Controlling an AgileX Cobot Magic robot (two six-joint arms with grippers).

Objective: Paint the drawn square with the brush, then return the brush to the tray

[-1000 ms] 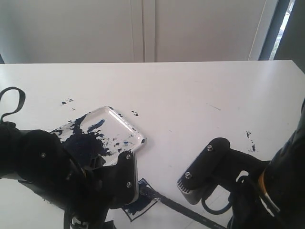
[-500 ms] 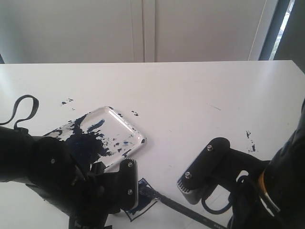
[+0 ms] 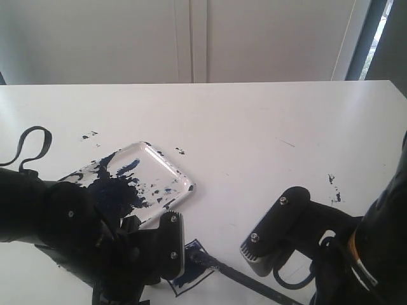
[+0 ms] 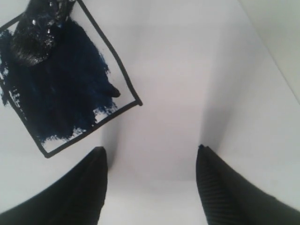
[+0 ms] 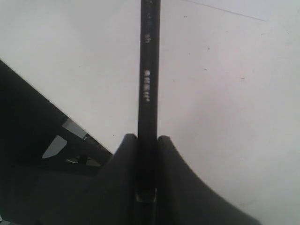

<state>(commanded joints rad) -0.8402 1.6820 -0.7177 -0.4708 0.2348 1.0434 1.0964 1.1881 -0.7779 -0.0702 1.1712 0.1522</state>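
Right end effector (image 5: 146, 140) clamped on brush (image 5: 149, 70); bristle tip on drawn square (image 4: 65, 79). Left end effector (image 4: 150, 150) beside square, jaws apart. Tray (image 3: 168, 166) near square.

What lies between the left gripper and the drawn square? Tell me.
Only bare table separates left gripper from drawn square, per the left wrist view.

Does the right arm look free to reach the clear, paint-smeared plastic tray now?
Probably: bare white table lies between the right gripper and the tray; the left arm covers only its near side.
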